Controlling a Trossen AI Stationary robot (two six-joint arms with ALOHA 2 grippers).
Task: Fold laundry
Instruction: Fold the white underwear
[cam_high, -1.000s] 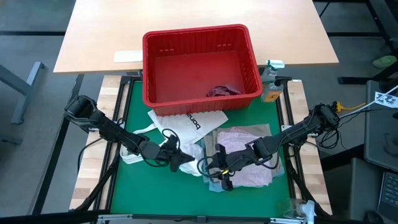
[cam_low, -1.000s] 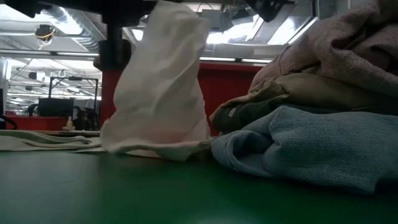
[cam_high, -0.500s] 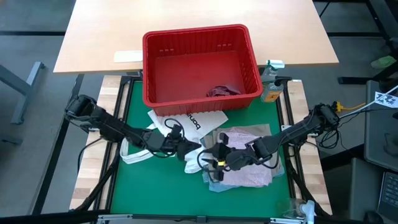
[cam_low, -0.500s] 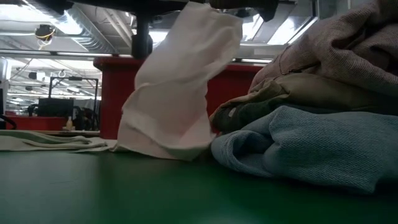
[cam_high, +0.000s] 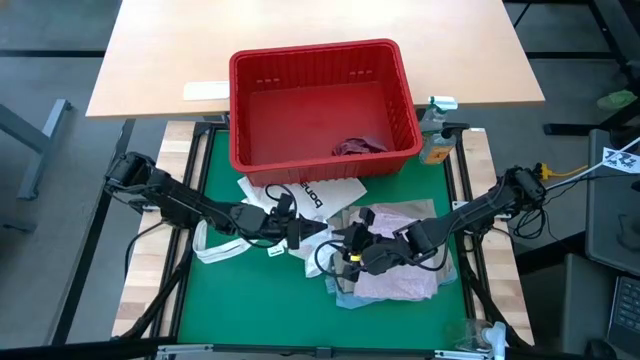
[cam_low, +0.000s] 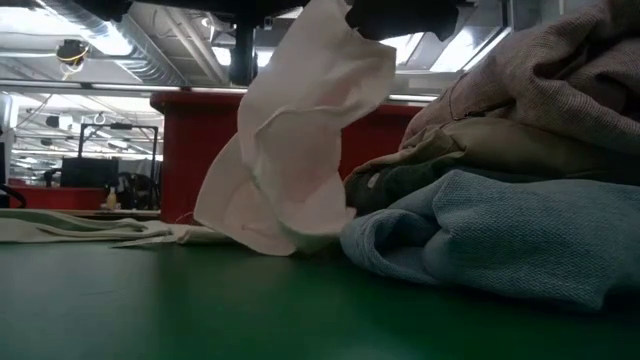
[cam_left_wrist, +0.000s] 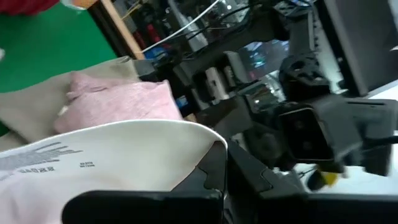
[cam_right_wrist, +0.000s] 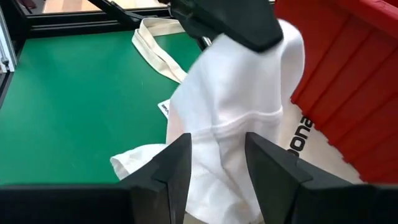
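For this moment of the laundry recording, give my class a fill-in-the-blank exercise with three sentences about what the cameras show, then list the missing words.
1. The left claw is shut on a small cloth whose colour is ____.
2. The right claw faces that cloth with its fingers ____.
3. The red basket holds one crumpled garment coloured ____.

Missing words: white; open; maroon

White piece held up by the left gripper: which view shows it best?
The right wrist view: the white piece hangs full in frame, pinched by the left gripper. The low view shows it side-on against the red basket. The high view has only a small patch; the left wrist view, a broad part but not the whole.
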